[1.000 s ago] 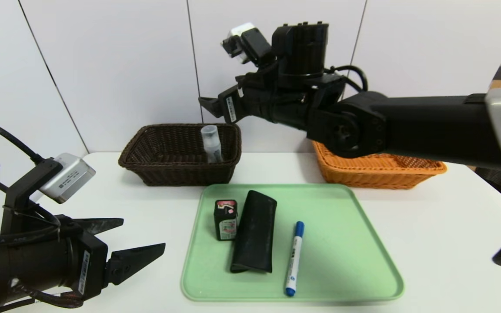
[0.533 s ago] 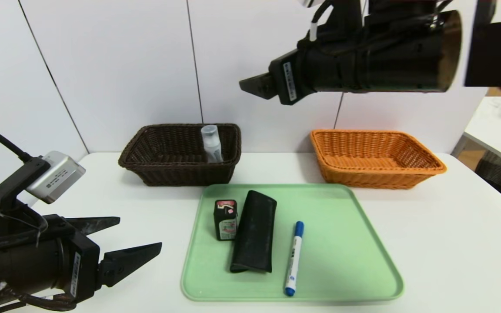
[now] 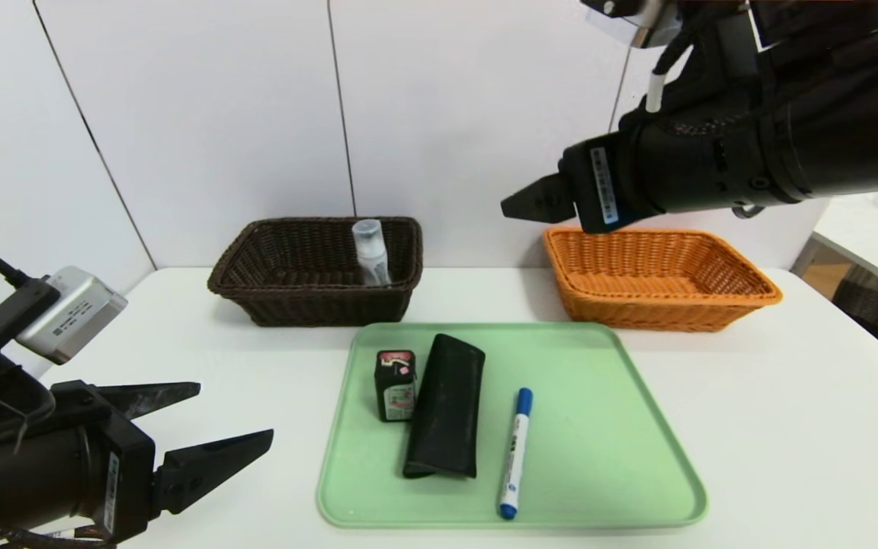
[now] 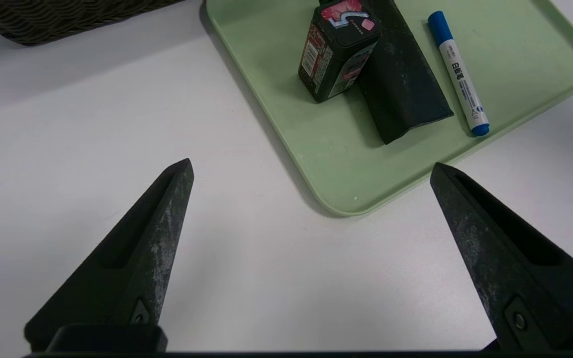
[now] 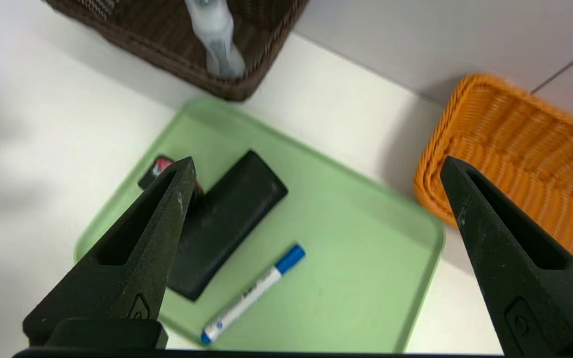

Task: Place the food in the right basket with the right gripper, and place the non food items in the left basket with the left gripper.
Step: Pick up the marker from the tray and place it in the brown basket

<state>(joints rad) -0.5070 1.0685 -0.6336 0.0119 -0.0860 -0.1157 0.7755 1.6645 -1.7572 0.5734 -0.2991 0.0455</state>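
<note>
Beside and high above the green tray (image 3: 637, 427) both hands, left hand (image 3: 214, 427) and right hand (image 3: 519, 206) respectively, hang open.

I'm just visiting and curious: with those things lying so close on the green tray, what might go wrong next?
The small box stands against the black case, so a finger reaching for one could topple or drag the other. The marker is round and might roll across the tray. The bottle stands upright in the brown basket; a dropped item might knock it over.

A test bench in a lab-like room.
A white table (image 3: 789, 427) is set against plain white wall panels (image 3: 218, 114); behind the table, shelving is glimpsed.
</note>
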